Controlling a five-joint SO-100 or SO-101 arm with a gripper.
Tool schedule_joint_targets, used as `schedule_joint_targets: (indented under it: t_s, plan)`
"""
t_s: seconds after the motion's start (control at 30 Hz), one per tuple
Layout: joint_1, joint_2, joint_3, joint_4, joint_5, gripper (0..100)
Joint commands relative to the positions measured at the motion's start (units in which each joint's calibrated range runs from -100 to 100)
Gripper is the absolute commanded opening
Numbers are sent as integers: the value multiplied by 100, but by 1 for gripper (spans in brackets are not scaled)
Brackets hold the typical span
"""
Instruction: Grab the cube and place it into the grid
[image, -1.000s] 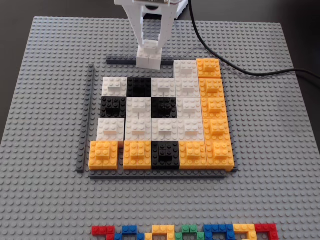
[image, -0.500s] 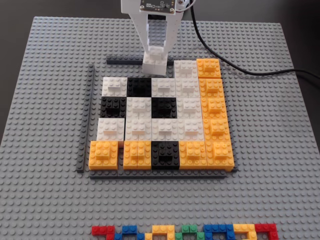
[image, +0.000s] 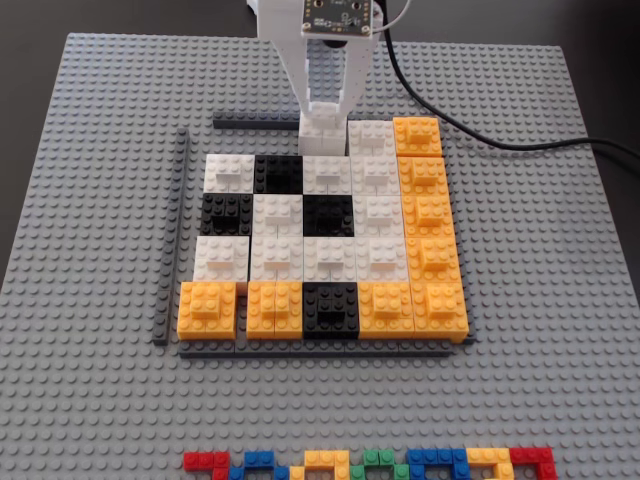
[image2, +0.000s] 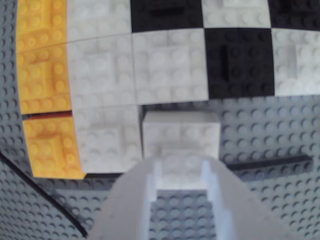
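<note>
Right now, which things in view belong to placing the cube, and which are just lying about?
In the job:
- cube, held in the claw
- grid, with an open slot beside its far white block

Lying about:
- row of small multicoloured bricks
- black cable
- grey baseplate

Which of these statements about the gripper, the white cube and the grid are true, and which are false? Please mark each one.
1. The gripper holds the white cube by its smaller top brick. True.
2. The cube is at the grid's far edge in the fixed view, beside a white block. True.
3. The grid's right column in the fixed view is black. False: it is orange.
4. The row of small multicoloured bricks lies on top of the grid. False: it lies apart, at the baseplate's near edge.
5. A black cable runs off to the right. True.
</note>
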Motion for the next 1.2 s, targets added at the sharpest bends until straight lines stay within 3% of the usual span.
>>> schedule_joint_targets:
  t_s: [0.0,0.83,1.17]
  plan:
    - [-81,45,-76,-66,-63,7]
    - [-176,97,233,-413,-5,7]
    - [-176,80,287,-462,-29,14]
